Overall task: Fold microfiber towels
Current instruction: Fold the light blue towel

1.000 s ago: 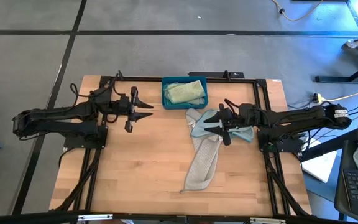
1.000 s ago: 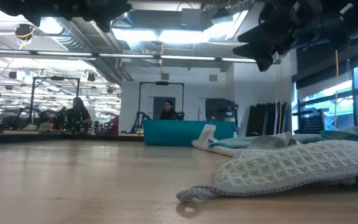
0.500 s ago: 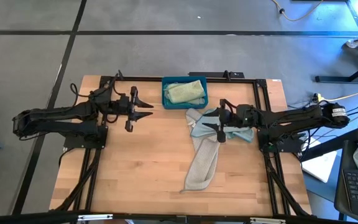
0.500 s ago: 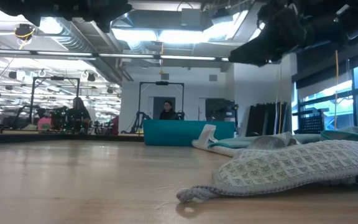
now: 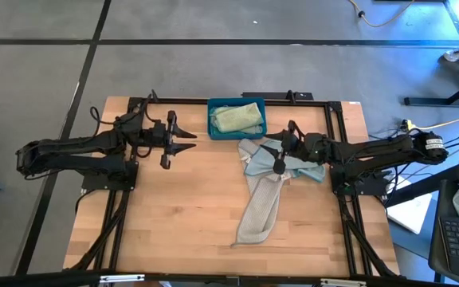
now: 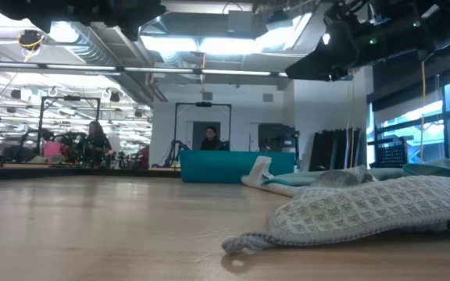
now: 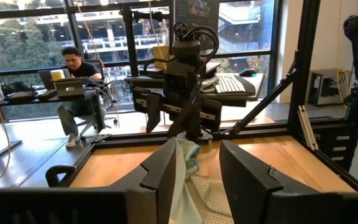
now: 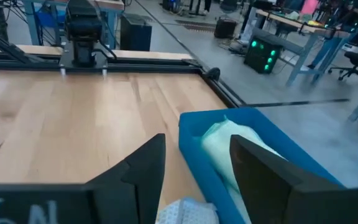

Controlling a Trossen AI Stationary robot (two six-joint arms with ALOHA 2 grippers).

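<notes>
A long grey-beige towel (image 5: 260,209) lies flat on the table, running from the pile toward the near edge. A pale blue towel (image 5: 255,166) lies crumpled at its far end. A pale green towel (image 5: 237,118) sits in the teal bin (image 5: 211,119) at the far edge. My right gripper (image 5: 282,148) hovers open above the crumpled pile and points toward the bin. In its wrist view the fingers (image 8: 142,171) frame the bin (image 8: 194,140) and the green towel (image 8: 229,143). My left gripper (image 5: 191,141) waits open above bare table to the left, pointing level toward the pile.
A black metal frame (image 5: 325,102) edges the table's far and side borders. Bare wood spreads between the two arms and toward the near left. People sit at desks in the room beyond the table.
My right gripper has stayed above the towel pile but has rolled and swung its fingers round toward the bin at the far edge. The towels have not moved.
</notes>
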